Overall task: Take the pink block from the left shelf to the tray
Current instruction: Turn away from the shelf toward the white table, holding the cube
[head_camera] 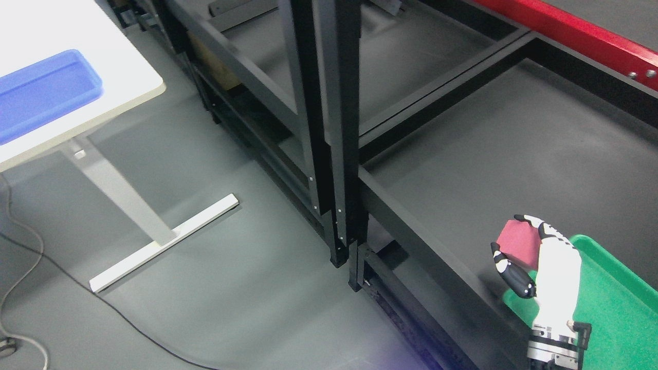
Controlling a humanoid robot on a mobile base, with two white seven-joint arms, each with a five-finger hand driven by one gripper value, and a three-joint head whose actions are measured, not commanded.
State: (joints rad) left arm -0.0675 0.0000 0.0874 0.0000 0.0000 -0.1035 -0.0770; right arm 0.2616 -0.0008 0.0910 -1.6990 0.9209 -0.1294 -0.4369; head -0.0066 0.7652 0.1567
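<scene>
Wide bare room is seen on the dark shelf [514,154] beside the green tray [617,303]. The way to the left is blocked by tall black posts [329,113]. A red bar [576,36] closes the far side.

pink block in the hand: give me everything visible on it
The pink block is a small, flat-faced, matte piece, dusty pink to maroon in this light, foam-like in look. The right hand, white with black fingertips, grips it, thumb below and fingers over its top edge. It is held tilted above the dark shelf surface, beside the green tray's left rim. Its far side is hidden.
</scene>
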